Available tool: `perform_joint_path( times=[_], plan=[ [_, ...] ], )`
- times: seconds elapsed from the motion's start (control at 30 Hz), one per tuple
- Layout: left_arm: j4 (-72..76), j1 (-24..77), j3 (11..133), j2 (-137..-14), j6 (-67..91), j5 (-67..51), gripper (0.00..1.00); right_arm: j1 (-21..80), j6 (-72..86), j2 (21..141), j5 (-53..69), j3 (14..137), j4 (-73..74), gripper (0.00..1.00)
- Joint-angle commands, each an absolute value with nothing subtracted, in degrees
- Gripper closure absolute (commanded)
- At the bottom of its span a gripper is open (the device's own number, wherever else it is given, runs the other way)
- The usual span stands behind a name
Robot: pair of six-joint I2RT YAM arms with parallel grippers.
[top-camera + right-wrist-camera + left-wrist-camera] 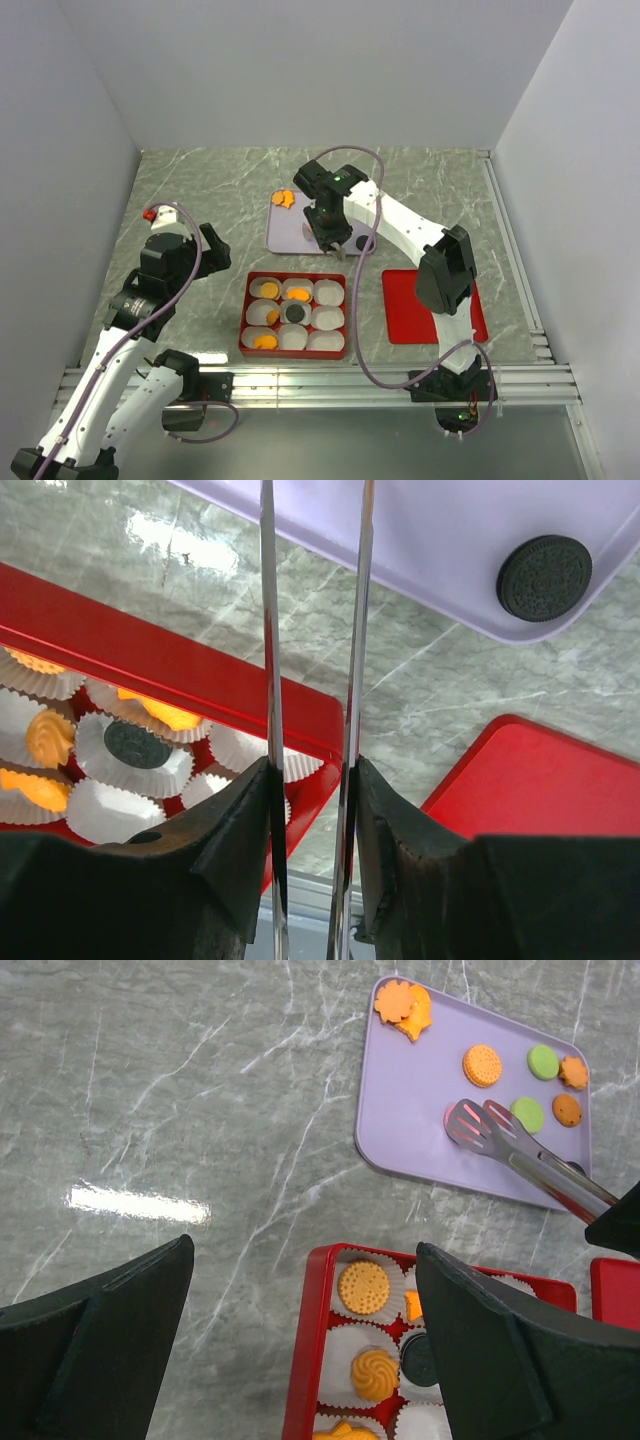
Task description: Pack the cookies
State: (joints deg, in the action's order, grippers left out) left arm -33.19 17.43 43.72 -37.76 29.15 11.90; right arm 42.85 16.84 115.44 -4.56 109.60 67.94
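the right fingers [235, 810] clamp partway closed on the tongs [520, 1155], whose tips reach beyond them over what may be a pink one of the cookies [483, 1064] on the purple tray [410, 1120], likely to lift it, while the left fingers [110, 1330] hang wide open and empty, clear of the red box [305, 1360] showing between them.

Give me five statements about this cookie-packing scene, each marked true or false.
1. The right gripper holds tongs. True.
2. The left gripper grips a cookie. False: it is open and holds nothing.
3. A black cookie lies in the red box. True.
4. The tray is bare. False: several cookies lie on it.
5. The box is full. False: some paper cups are empty.
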Motion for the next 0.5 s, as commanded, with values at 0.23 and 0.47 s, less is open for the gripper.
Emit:
perform_joint_path(
  times=[0.23,0.47],
  plan=[
    [-30.8,17.2,44.0,-36.6,28.4,12.8,0.01,42.5,17.8,109.9,-1.5,118.7,71.3,0.66],
    [-30.8,17.2,44.0,-36.9,28.3,12.6,0.01,42.8,19.7,100.5,5.5,111.3,71.6,0.67]
  ],
)
